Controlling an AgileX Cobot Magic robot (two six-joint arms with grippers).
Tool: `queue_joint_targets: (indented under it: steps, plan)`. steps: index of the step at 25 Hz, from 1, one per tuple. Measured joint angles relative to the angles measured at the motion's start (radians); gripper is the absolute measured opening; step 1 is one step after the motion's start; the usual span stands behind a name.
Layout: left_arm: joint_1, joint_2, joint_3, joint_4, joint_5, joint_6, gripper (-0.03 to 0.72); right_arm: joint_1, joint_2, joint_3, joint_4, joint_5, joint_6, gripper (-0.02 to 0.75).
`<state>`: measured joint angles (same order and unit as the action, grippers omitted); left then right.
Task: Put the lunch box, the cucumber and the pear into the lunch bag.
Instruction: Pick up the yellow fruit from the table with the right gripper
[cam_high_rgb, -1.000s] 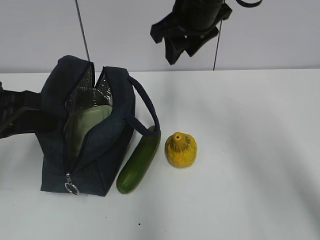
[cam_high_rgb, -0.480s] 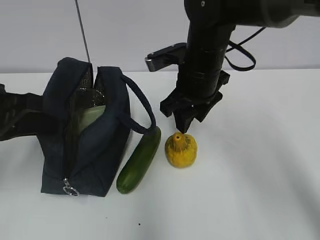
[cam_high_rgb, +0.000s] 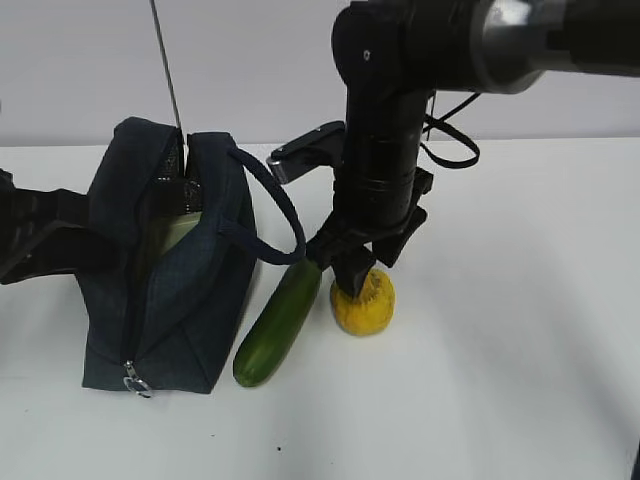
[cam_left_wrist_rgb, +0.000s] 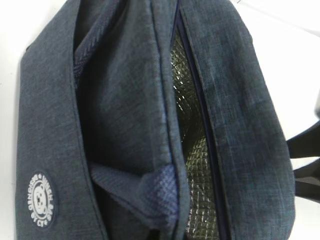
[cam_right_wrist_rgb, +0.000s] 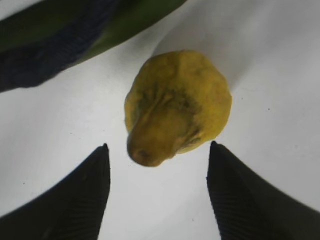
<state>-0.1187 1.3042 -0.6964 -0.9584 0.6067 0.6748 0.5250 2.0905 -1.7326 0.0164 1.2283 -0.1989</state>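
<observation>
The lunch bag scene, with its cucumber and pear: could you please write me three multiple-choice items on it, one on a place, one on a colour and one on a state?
1. Where does the cucumber lie?
A. inside the lunch bag
B. on the table between the lunch bag and the pear
C. on top of the pear

2. What colour is the pear?
A. yellow-orange
B. red
C. white

3. How is the right end effector?
A. shut on the cucumber
B. open, fingers either side of the pear
C. out of view

Key: 1 B, the exterior view shows it on the table beside the bag; 2 A, both views show that skin; 3 B, the right wrist view shows gaps beside the pear.
</observation>
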Motion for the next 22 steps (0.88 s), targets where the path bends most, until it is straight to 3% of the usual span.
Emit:
queue_joint_targets:
  steps: [22]
  plan:
    - [0.0, 0.0, 0.0, 0.0, 0.003, 0.0, -0.017, 0.0, 0.068, 0.001, -0.026, -0.095, -0.002, 0.449]
